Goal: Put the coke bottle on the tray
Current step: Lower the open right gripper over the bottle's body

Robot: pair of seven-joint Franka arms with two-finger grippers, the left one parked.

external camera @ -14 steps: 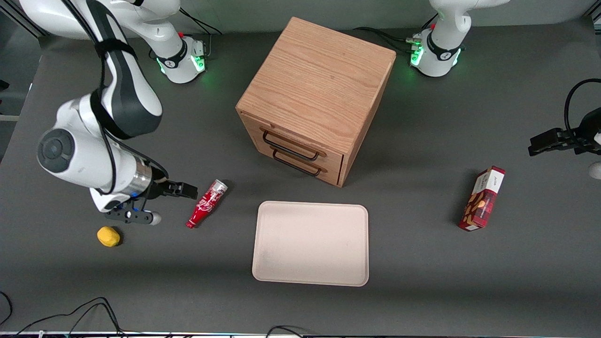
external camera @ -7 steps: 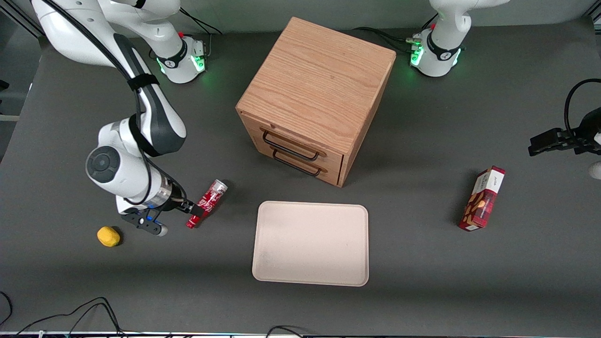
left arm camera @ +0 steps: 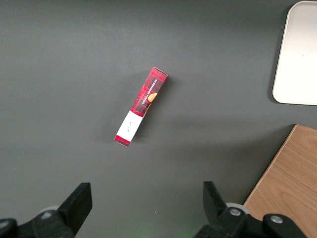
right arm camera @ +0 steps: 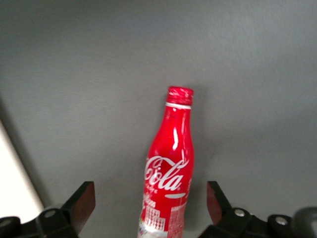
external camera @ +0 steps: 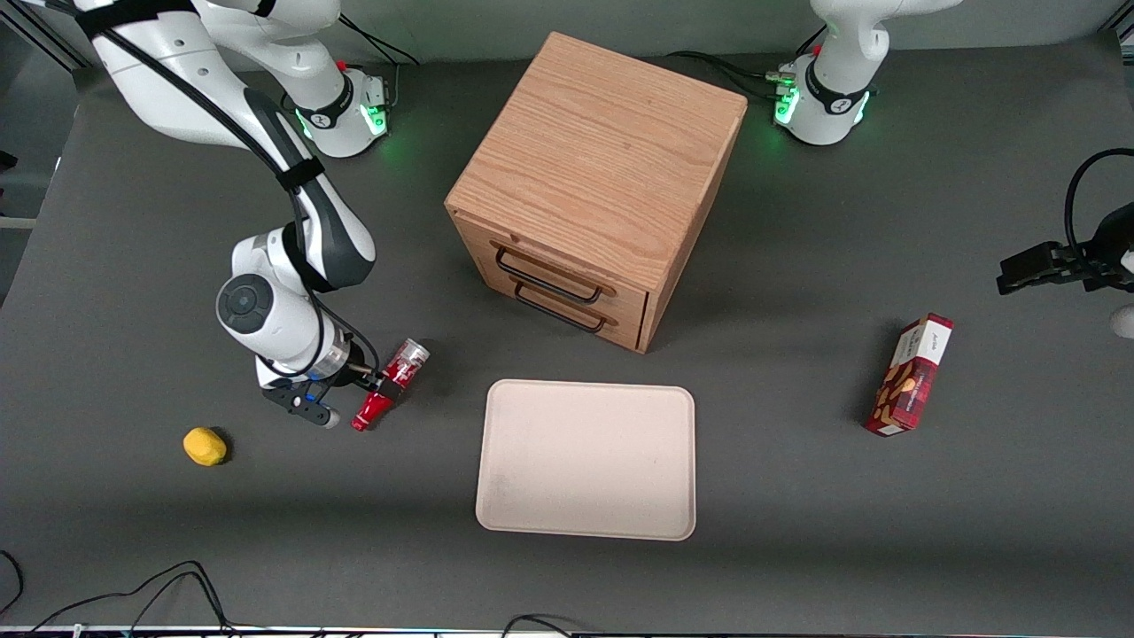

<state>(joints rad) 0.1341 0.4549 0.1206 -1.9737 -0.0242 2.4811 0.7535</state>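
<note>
Glossy red contoured bottle lies on the matte grey counter; jaws spread wide astride it, ungripped, near the smooth beige tray.

Even overhead light; the cabinet casts soft shadow, glare streaks the coke bottle, wrist view soft
</note>
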